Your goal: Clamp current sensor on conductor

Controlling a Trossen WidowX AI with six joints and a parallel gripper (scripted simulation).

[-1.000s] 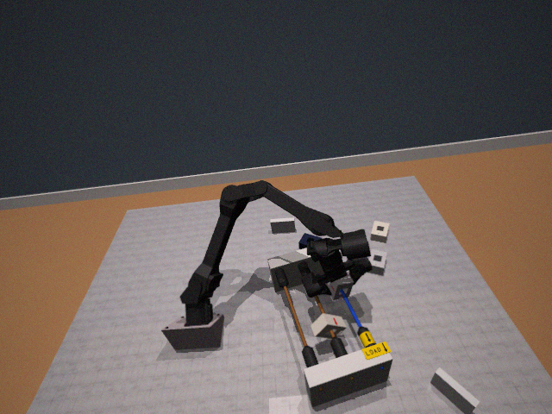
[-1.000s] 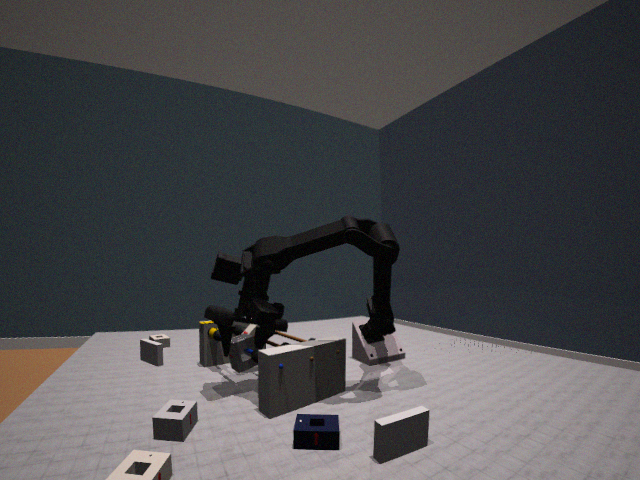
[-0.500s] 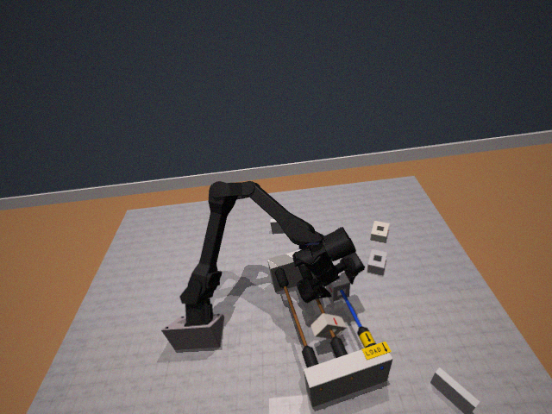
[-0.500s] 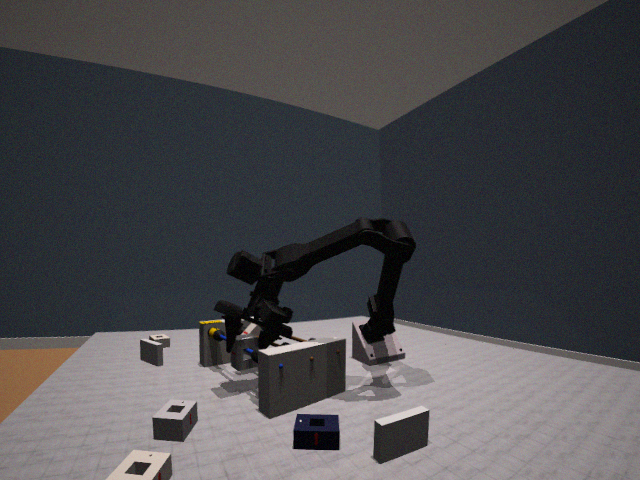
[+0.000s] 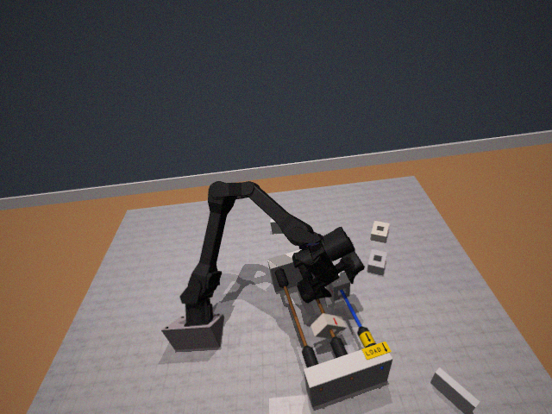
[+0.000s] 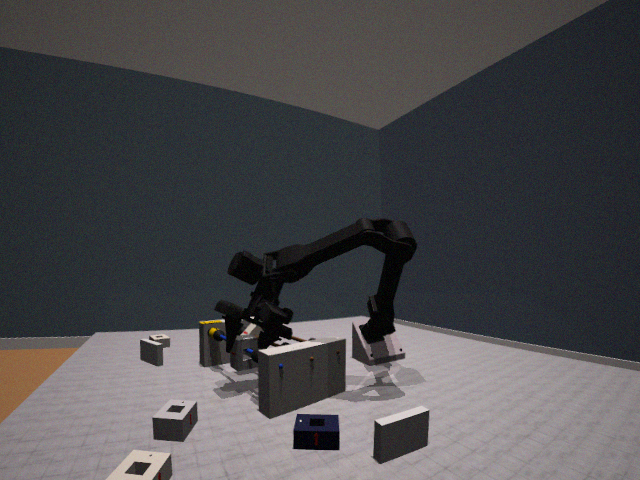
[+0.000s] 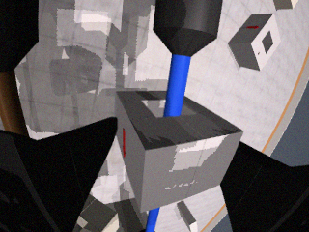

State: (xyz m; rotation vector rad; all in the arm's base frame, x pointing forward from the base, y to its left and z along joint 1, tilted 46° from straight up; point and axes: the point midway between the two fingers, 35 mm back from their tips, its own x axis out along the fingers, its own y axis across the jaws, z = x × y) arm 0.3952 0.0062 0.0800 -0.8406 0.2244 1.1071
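Note:
A grey sensor [image 7: 179, 169] [image 5: 344, 290] [image 6: 238, 360] surrounds the blue conductor [image 7: 178, 82] [image 5: 351, 310], which passes through its hole. Its halves look together; whether it is latched cannot be told. It sits turned between the fingers, with a red mark on its left side in the wrist view; which way that points is unclear. My gripper [image 7: 164, 130] [image 5: 338, 286] [image 6: 247, 347] is open around the sensor, a finger standing off at either side. The yellow LOAD marker [image 5: 374, 351] [image 6: 210, 322] is at the blue conductor's far end from the gripper, its arrow pointing away from the gripper.
A white sensor [image 5: 327, 325] surrounds the middle copper conductor. Another copper conductor [image 5: 294, 314] runs beside it. End blocks [image 5: 349, 380] [image 6: 305, 377] carry the conductors. Two white sensors [image 5: 379, 231] [image 5: 377, 261], a dark blue sensor [image 6: 316, 432] and loose blocks [image 5: 454, 390] [image 6: 401, 434] stand around.

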